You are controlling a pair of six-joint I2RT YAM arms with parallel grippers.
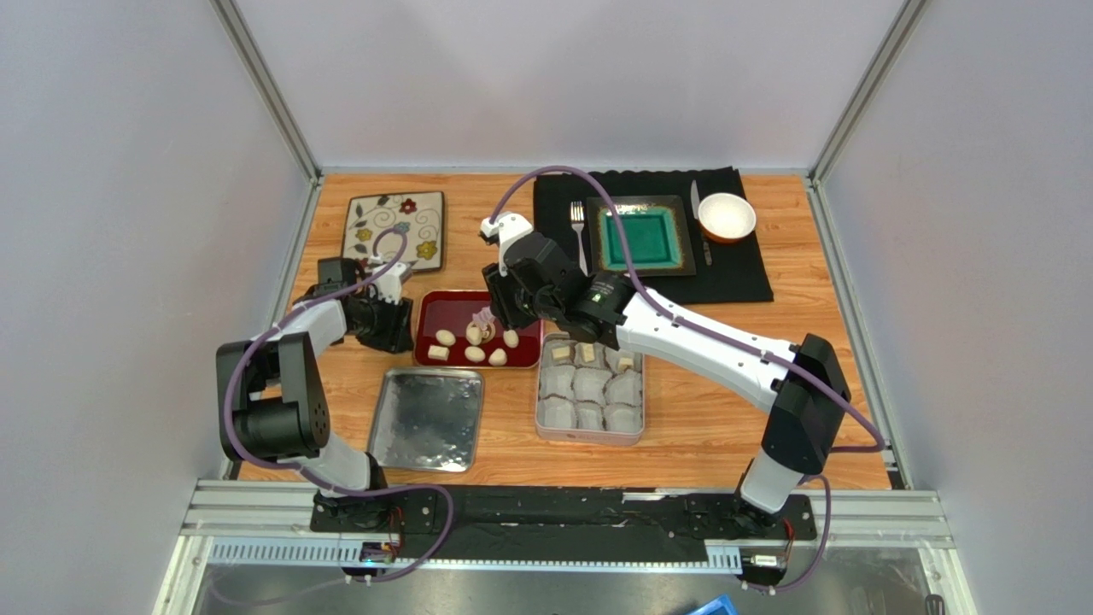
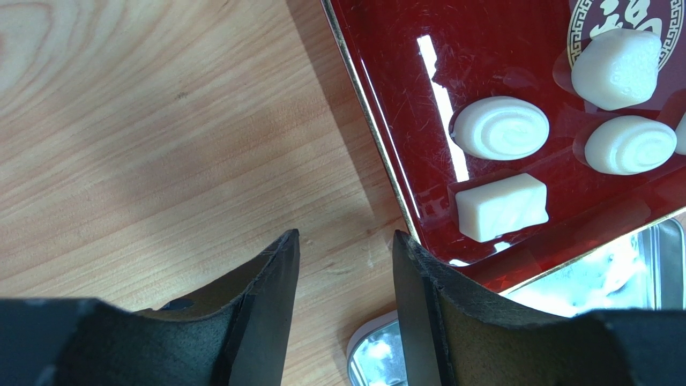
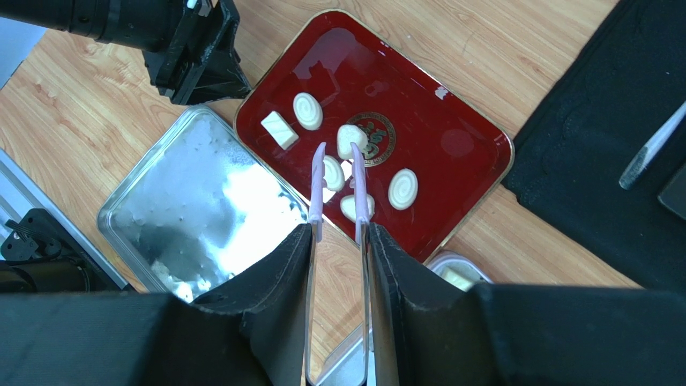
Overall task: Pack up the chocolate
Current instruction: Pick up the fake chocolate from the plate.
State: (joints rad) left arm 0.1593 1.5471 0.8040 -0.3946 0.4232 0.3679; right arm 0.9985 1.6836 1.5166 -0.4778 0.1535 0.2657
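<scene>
Several cream chocolate pieces [image 1: 475,341] lie in a red tray [image 1: 436,308]. In the right wrist view they sit on the tray [image 3: 451,145], among them a swirled oval [image 3: 307,110] and a block [image 3: 279,129]. My right gripper [image 3: 338,233] is shut on metal tongs with lilac tips [image 3: 317,193]. The tips stand apart above a chocolate [image 3: 332,172] near the tray's middle. My left gripper [image 2: 345,237] is open and empty over bare wood beside the tray's left rim [image 2: 386,96], near a block [image 2: 501,207] and an oval [image 2: 499,127].
A metal tin [image 1: 590,385] lined with white paper cups stands right of the tray; some cups hold pieces. Its lid [image 1: 427,419] lies in front of the tray. A patterned tile [image 1: 394,231] is at back left. A black mat [image 1: 744,269] holds a green plate [image 1: 639,237], fork [image 1: 579,231] and bowl [image 1: 726,215].
</scene>
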